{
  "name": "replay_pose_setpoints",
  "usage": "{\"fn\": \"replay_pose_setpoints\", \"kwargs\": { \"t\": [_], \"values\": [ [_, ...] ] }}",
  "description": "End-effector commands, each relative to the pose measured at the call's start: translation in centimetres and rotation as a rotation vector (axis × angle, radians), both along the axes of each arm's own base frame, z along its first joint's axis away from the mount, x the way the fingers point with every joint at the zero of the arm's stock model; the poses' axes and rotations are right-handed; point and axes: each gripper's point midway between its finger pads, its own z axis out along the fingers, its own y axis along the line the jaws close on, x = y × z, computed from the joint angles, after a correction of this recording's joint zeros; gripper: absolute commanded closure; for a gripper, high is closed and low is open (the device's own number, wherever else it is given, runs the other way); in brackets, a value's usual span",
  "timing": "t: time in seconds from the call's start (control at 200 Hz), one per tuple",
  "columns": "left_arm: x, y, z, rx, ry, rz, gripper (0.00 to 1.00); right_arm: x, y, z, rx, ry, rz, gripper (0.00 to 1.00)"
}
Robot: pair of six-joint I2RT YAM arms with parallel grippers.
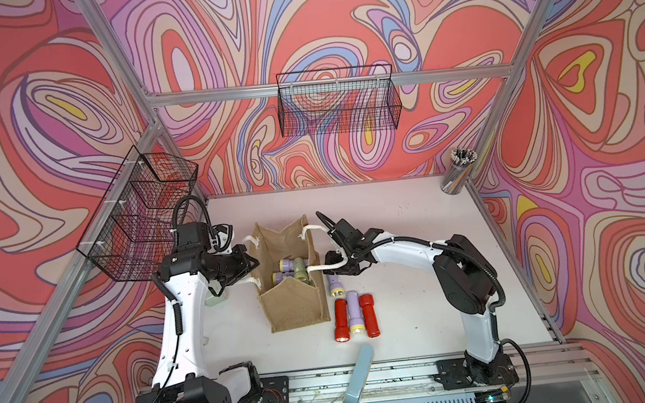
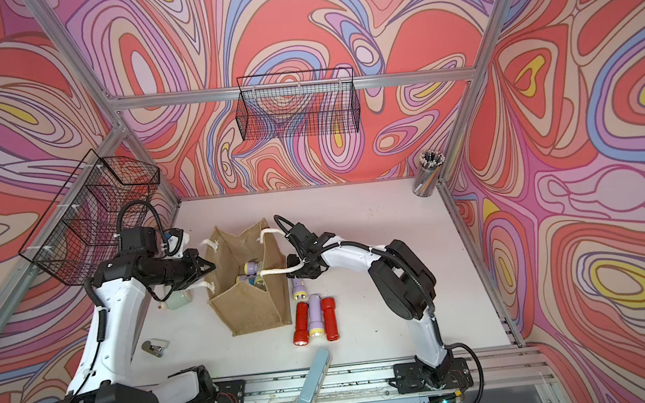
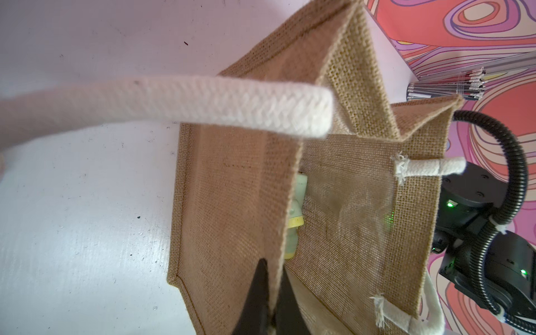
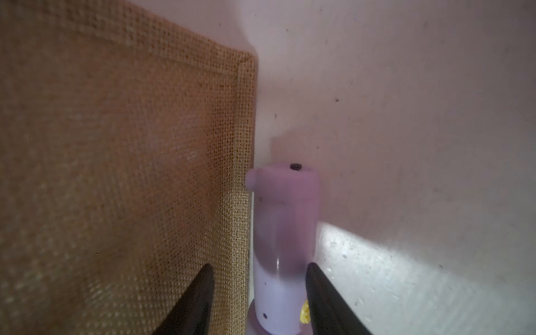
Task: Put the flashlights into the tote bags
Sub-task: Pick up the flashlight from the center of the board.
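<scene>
The white worktop [image 1: 419,281] carries one tan tote bag [image 1: 294,304], standing upright and open-mouthed left of the middle. The left gripper [image 1: 254,264] is clamped on the rim of the bag's left wall; the left wrist view shows both fingers pinching the burlap edge. The right gripper [image 4: 259,265] is low beside the bag's right wall, its jaws apart and straddling a lilac flashlight [image 1: 335,285] that lies on the worktop just beside that wall. It looks not yet gripped. Inside the bag several flashlights [image 1: 292,267] lie heaped, lilac and pale green among them, so the task seems partly done. Left outside are the straddled one and a row of three side by side nearer the front edge: a red flashlight [image 1: 340,320], a second lilac one [image 1: 354,311] and another red one [image 1: 368,314]. A pale green item [image 2: 176,301] half hidden under the left arm may be another; I cannot tell. Two black wire baskets [image 1: 338,101] hang on the walls. A grey-blue bar [image 1: 358,375] lies across the front edge, a pen cup [image 1: 457,170] stands in the back right corner, and a small grey item [image 2: 154,348] sits near the left edge. The burlap wall crowds the inner finger, and a white rope handle [image 1: 324,268] drapes over the right gripper and could snag on a lift.
</scene>
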Motion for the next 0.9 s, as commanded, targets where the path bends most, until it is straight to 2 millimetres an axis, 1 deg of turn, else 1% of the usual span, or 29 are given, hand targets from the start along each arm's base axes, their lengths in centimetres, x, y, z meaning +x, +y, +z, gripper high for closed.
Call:
{"fn": "replay_pose_setpoints", "kwargs": {
  "t": [0.0, 0.11, 0.195, 0.331, 0.421, 0.536, 0.671, 0.776, 0.896],
  "values": [
    [-0.4, 0.0, 0.4, 0.002, -0.023, -0.007, 0.92, -0.3, -1.2, -1.8, -0.14, 0.0, 0.0, 0.47],
    [-0.6, -0.1, 0.5, -0.001, -0.024, -0.009, 0.92, 0.0, -1.8, -2.4, -0.235, -0.027, 0.006, 0.47],
    [-0.6, -0.1, 0.5, -0.004, -0.026, -0.01, 0.92, 0.2, -1.9, -2.9, -0.287, -0.039, 0.025, 0.47],
    [-0.5, -0.2, 0.3, -0.009, -0.023, -0.011, 0.92, 0.1, -1.2, -3.7, -0.308, -0.037, 0.05, 0.47],
    [-0.6, -0.2, 0.4, -0.009, -0.023, -0.01, 0.92, -0.1, -1.5, -4.3, -0.332, -0.02, 0.056, 0.48],
    [-0.7, -0.2, 0.4, -0.005, -0.023, -0.01, 0.92, -0.6, -2.5, -5.0, -0.374, -0.003, 0.062, 0.54],
    [-0.6, -0.1, 0.3, -0.006, -0.023, -0.007, 0.92, -0.9, -4.2, -5.8, -0.455, -0.005, 0.063, 0.67],
    [-0.5, -0.2, 0.2, -0.018, -0.022, -0.005, 0.92, -0.6, -4.9, -5.9, -0.489, -0.02, 0.059, 0.76],
    [-0.7, -0.3, 0.3, -0.019, -0.026, -0.005, 0.92, 0.6, -5.2, -5.3, -0.473, -0.045, 0.032, 0.77]
  ]
}}
